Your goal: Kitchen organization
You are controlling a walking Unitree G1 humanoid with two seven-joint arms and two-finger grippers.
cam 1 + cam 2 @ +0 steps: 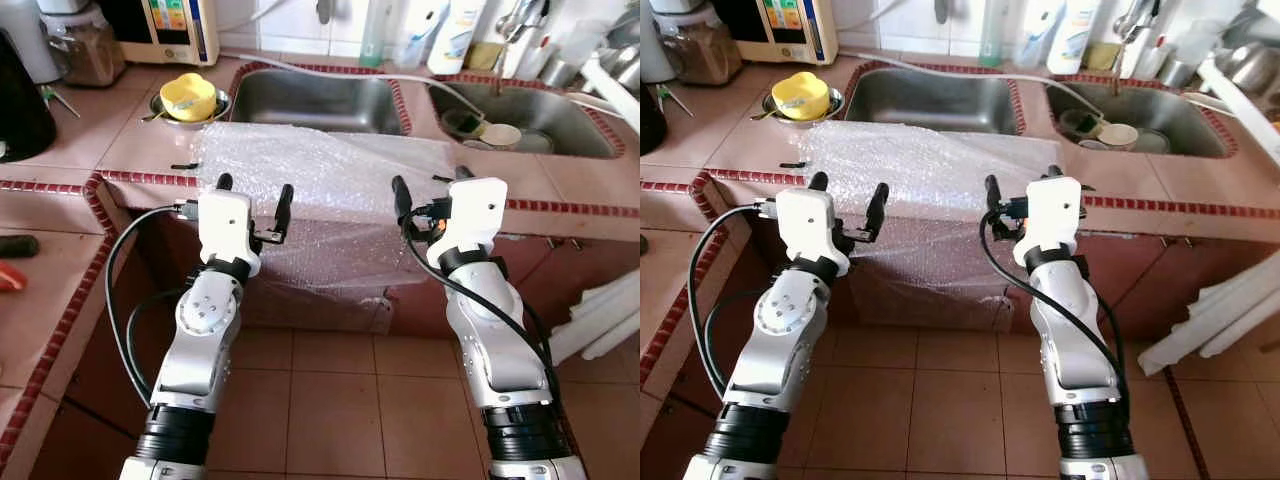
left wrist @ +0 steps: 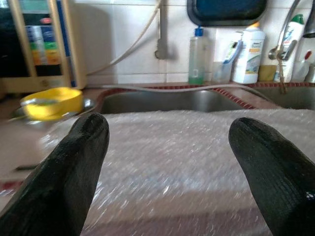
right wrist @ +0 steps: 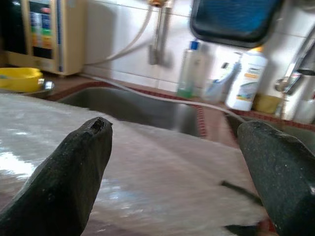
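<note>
The left gripper (image 1: 255, 198) hangs just short of the counter (image 1: 90, 140) edge, its two black fingers spread wide with nothing between them, pointed at the near left part of the bubble wrap (image 1: 330, 170). The right gripper (image 1: 432, 190) sits level with it on the other side, fingers apart and empty too, facing the wrap's right end. The wrap lies flat across the tile in front of the left sink (image 1: 315, 100) and droops over the counter front toward the floor. From where I stand, neither gripper is touching it yet; both are close, a little above the edge. Behind the wrap's left corner a yellow cup (image 1: 187, 97) rests in a small metal bowl. The right sink (image 1: 540, 120) holds dishes, and bottles (image 2: 251, 49) line the wall behind the basins. A hose (image 2: 172, 88) trails along the back rim. As tidying goes, I would say this is barely begun: the wrap is unmoved, the cup and dishes sit where they are. The likely next thing is for both grippers to close on the hanging edge and lift or fold the sheet away.
</note>
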